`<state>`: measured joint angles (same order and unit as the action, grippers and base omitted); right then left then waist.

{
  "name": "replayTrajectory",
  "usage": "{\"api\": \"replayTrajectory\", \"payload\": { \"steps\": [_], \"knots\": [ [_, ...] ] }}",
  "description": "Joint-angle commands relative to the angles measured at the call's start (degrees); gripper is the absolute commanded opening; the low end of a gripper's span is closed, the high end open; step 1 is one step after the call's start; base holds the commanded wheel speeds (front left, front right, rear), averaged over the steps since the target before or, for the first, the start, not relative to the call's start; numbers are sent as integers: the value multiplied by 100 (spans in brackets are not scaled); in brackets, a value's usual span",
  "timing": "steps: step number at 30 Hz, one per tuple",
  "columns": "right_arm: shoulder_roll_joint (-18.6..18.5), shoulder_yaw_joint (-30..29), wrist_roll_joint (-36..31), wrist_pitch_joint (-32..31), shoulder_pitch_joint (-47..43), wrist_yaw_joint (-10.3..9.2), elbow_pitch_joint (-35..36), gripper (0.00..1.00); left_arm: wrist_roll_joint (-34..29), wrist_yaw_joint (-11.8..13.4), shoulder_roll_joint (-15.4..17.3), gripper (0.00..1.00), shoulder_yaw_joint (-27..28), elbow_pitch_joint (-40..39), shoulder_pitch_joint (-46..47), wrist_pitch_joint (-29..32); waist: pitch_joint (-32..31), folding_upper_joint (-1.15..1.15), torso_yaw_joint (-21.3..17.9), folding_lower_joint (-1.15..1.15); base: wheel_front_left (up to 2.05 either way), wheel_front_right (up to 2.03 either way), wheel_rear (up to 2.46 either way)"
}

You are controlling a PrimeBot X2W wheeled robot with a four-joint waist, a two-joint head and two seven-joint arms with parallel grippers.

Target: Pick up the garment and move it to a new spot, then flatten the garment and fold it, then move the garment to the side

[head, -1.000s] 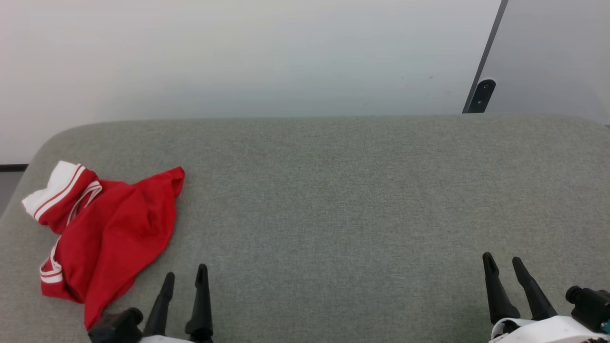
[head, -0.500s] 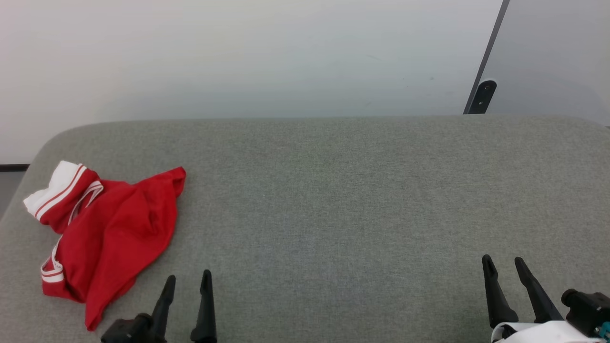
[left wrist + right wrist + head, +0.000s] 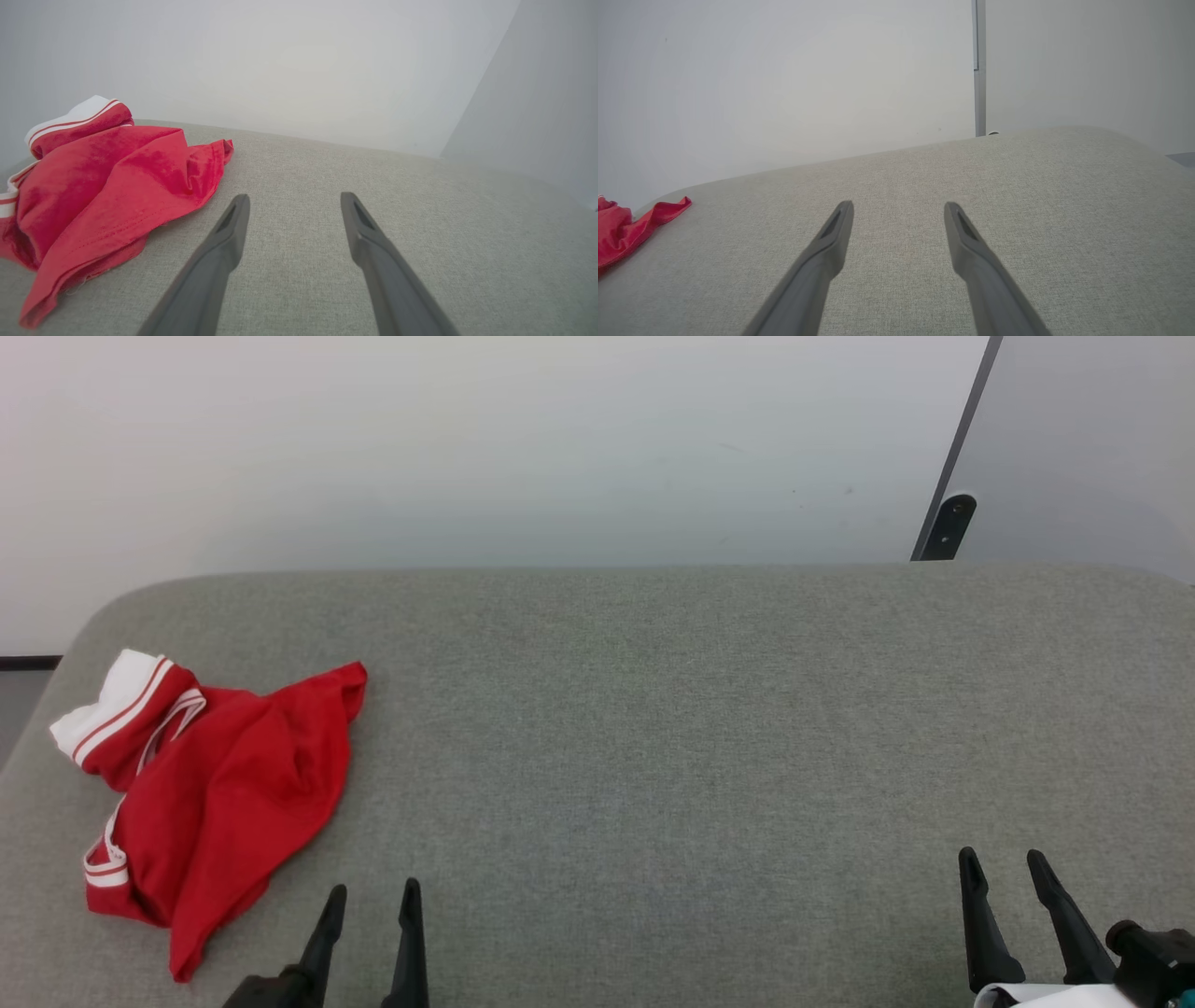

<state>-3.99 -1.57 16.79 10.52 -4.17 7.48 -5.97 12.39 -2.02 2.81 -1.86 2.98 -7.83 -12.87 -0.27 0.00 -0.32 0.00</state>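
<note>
The shirt (image 3: 224, 793) lay crumpled at the left end of the grey desk (image 3: 653, 728): red cloth, one white end, red-and-white striped trim. The left gripper (image 3: 373, 889) and the right gripper (image 3: 1001, 856) stood with fingers apart, holding nothing.

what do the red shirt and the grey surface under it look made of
Red shirt: soft, matte knit cloth, judging by its limp crumpled folds and stitched hem. Grey surface: likely woven upholstery fabric, by its fine speckled weave and rounded edge.
</note>
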Motion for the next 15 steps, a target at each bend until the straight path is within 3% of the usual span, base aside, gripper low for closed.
{"api": "replayTrajectory", "payload": {
  "steps": [1, 15],
  "knots": [
    [22, -34, -135, 57, -42, 2, 40, 100, -146, -2, 20, 100, 5, -30, -59, -56, 3, 0, 2, 0, 0, 0, 0],
    [97, -106, -612, 273, -115, 2, -2, 100, -585, -22, 18, 100, -6, 18, -155, -185, 2, 0, 8, 0, 0, 0, 0]
  ]
}}
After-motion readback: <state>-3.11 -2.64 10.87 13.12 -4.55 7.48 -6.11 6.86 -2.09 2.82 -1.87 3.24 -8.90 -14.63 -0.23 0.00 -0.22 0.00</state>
